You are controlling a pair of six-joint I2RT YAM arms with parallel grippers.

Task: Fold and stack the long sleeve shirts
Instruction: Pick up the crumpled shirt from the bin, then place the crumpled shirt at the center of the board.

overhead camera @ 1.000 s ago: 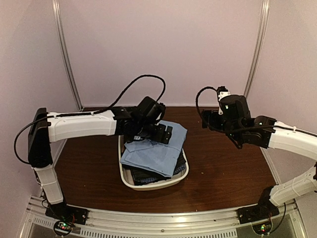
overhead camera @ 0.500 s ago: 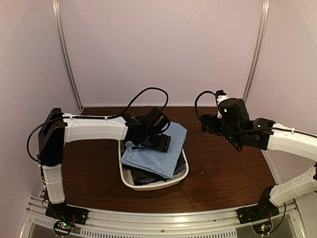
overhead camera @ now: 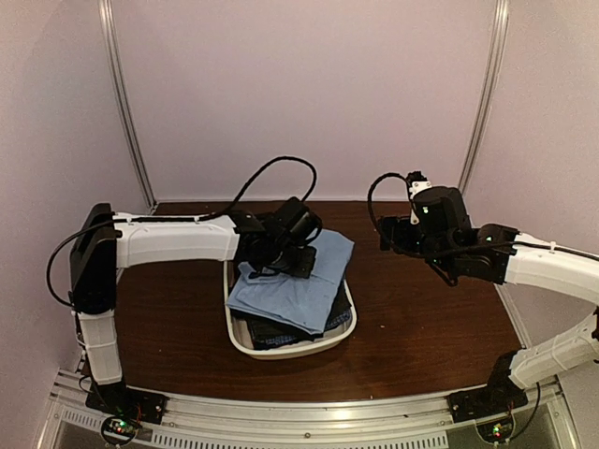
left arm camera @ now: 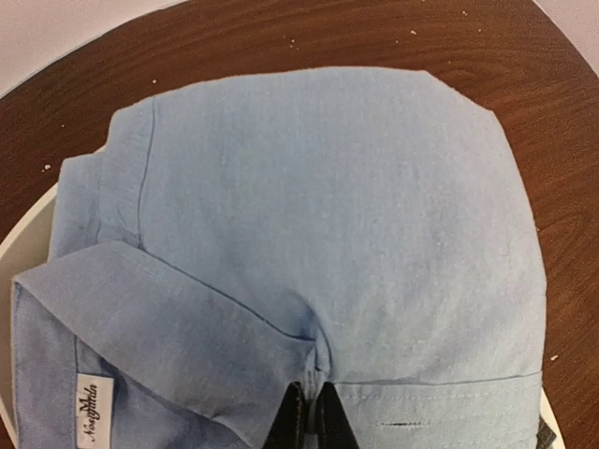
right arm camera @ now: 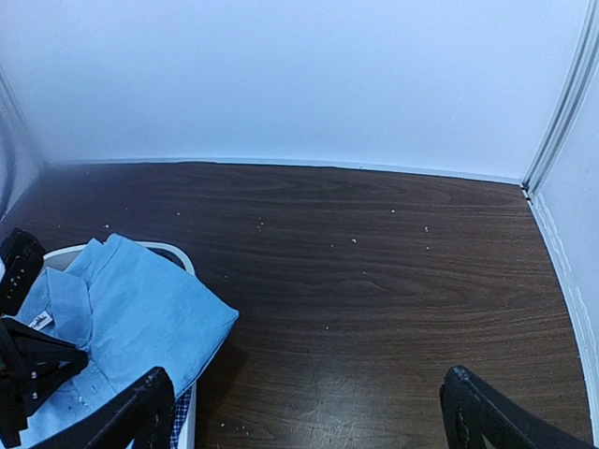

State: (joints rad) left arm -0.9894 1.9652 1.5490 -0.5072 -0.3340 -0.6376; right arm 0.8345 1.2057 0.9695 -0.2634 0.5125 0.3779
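Early stage: left gripper (left arm camera: pixel 309 418) pinches the light blue shirt (left arm camera: pixel 328 215) in centre-frame white tub (overhead camera: pixel 281 354); right gripper (right arm camera: pixel 314 416) spread, idle. Folding, stacking not begun.

A dark brown wood-grain table (overhead camera: pixel 421 318) carries one white oval plastic tub (overhead camera: pixel 281 352), which sits left of the table's middle. Tiny pale specks (right arm camera: pixel 354 240) dot the bare wood to the right of the tub and beyond it.
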